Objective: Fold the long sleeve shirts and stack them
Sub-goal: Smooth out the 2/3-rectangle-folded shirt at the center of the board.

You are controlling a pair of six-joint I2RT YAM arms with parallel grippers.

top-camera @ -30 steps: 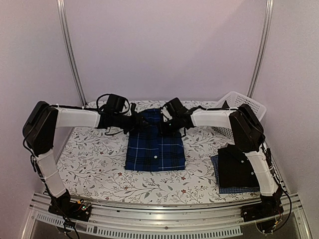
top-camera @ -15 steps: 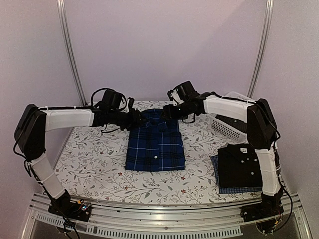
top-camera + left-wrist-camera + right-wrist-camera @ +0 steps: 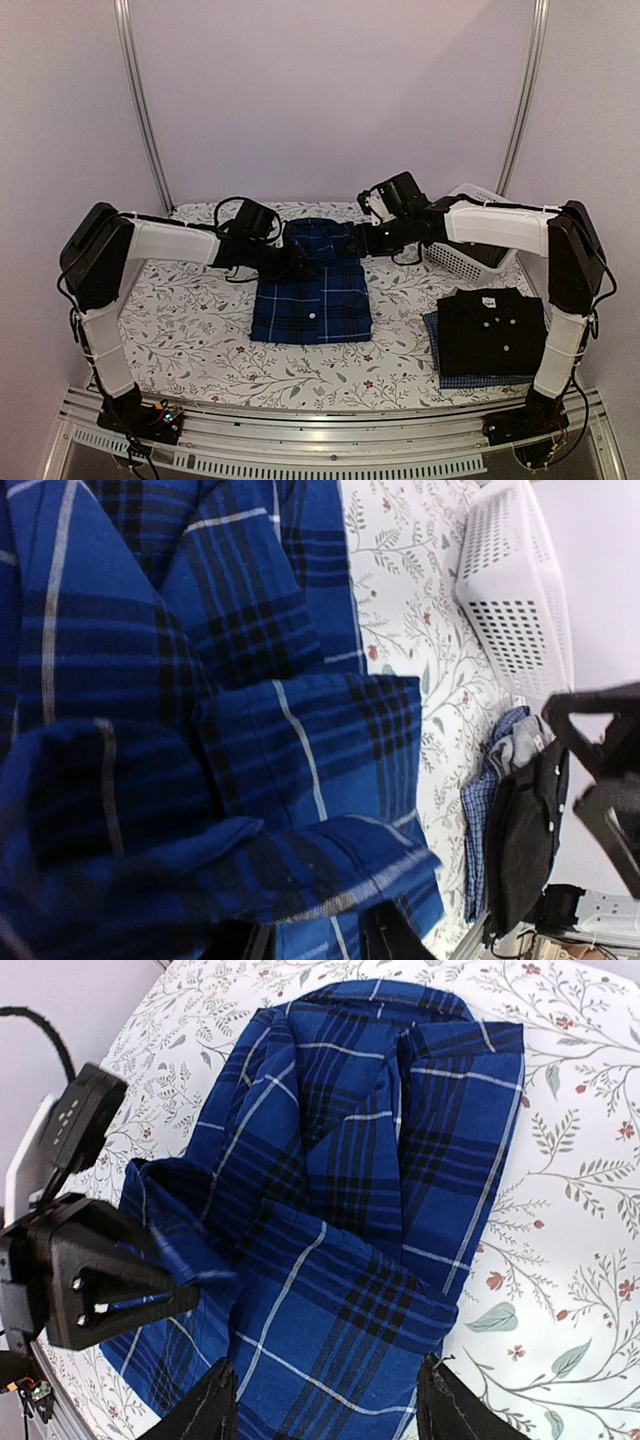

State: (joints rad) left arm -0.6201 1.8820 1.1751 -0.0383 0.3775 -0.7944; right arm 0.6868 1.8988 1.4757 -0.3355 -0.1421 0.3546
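Right pincer (image 3: 360, 244) farther right, over plaid shirt (image 3: 312, 300)

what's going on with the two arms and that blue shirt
Both arms are working on the plaid shirt, which lies mostly folded in the middle of the table. The left pincer pinches a bunched fold at the shirt's edge, while the right pincer hangs open above the other side. Off to the right, a folded black shirt already sits on a folded blue check shirt, so the plaid one looks like the next to finish and stack.
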